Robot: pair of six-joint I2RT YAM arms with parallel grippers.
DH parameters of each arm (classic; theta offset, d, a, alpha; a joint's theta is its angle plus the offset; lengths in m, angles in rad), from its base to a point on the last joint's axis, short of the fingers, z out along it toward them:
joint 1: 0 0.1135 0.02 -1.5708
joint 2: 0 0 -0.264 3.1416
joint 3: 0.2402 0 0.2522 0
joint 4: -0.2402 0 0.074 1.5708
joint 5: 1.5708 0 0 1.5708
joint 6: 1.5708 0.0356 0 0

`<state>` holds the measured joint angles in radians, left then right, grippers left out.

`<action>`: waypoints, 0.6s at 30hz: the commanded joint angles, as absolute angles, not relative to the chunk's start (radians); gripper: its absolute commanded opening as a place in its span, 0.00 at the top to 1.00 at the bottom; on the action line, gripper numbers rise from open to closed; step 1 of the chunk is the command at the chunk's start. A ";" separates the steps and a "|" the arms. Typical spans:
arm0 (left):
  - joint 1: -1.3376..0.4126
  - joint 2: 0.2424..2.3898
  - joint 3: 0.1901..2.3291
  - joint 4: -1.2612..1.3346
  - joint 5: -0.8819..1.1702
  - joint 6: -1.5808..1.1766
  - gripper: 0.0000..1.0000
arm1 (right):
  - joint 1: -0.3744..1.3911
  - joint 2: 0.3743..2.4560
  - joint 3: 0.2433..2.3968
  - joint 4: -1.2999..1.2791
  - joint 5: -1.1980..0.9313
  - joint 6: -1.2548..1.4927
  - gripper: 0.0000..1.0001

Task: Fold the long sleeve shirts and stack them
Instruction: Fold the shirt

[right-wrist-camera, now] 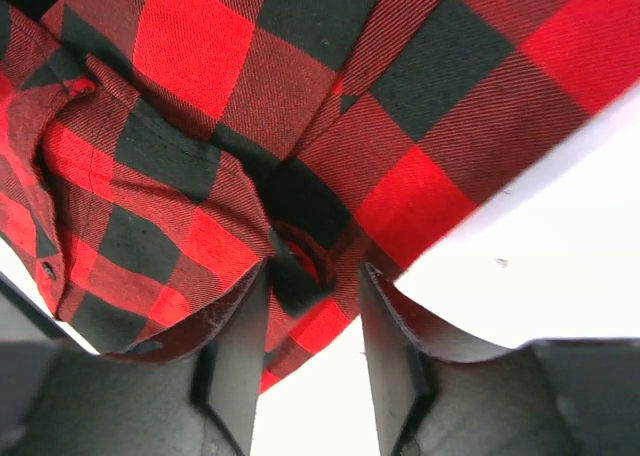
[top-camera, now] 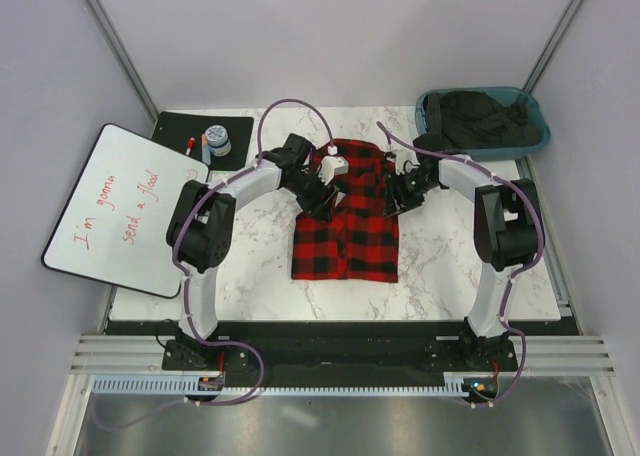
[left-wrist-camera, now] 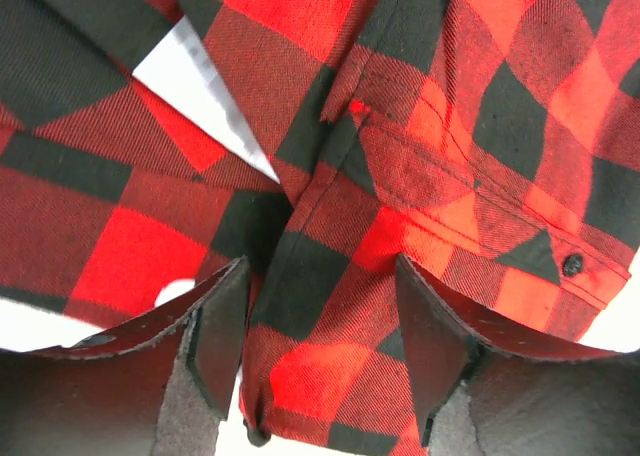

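Observation:
A red-and-black buffalo-check flannel shirt [top-camera: 345, 226] lies partly folded on the white marble table [top-camera: 250, 266], its lower part flat and its upper part bunched. My left gripper [top-camera: 322, 184] is over the shirt's upper left. In the left wrist view it [left-wrist-camera: 320, 276] is open, with a fold of the shirt [left-wrist-camera: 330, 316] lying between the wide-apart fingers. My right gripper [top-camera: 397, 193] is at the shirt's upper right edge. In the right wrist view it [right-wrist-camera: 313, 276] is open, its fingers straddling a bunched fold of the shirt [right-wrist-camera: 300, 261] without pinching it.
A teal bin [top-camera: 535, 111] holding dark clothes stands at the back right. A whiteboard [top-camera: 115, 211] with red writing lies at the left. A black mat [top-camera: 175, 131] with a marker and a small round container lies at the back left.

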<state>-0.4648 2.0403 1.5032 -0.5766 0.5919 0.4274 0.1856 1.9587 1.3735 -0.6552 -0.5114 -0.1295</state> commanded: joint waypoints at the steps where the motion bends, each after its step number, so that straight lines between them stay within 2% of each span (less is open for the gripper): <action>1: -0.483 2.066 1.560 -0.598 0.577 0.503 0.34 | 0.184 1.979 1.388 -0.646 -0.595 -0.106 0.55; 2: -0.486 2.072 1.560 -0.598 0.584 0.509 0.37 | 0.184 1.979 1.388 -0.644 -0.603 -0.104 0.58; 3: -0.489 2.072 1.560 -0.600 0.597 0.515 0.40 | 0.184 1.979 1.388 -0.644 -0.603 -0.104 0.72; 4: -0.491 2.072 1.560 -0.600 0.619 0.520 0.47 | 0.183 1.976 1.388 -0.644 -0.603 -0.106 0.80; 5: -0.492 2.063 1.560 -0.601 0.629 0.522 0.61 | 0.176 1.968 1.387 -0.649 -0.606 -0.110 0.87; 6: -0.497 2.057 1.560 -0.601 0.641 0.520 0.67 | 0.176 1.953 1.387 -0.655 -0.606 -0.118 0.96; 7: -0.500 2.046 1.560 -0.603 0.667 0.523 0.72 | 0.173 1.944 1.387 -0.666 -0.604 -0.123 0.99; 8: -0.505 2.037 1.559 -0.603 0.675 0.522 0.81 | 0.166 1.933 1.387 -0.673 -0.603 -0.129 1.00; 11: -0.531 1.987 1.562 -0.601 0.690 0.531 0.88 | 0.155 1.879 1.379 -0.684 -0.597 -0.155 1.00; 18: -0.566 1.976 1.595 -0.598 0.663 0.529 0.92 | 0.127 1.870 1.370 -0.712 -0.580 -0.189 1.00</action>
<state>-0.5484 2.0312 1.5406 -0.6014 0.6384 0.4931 0.1455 1.9038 1.3731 -0.6960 -0.5762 -0.1539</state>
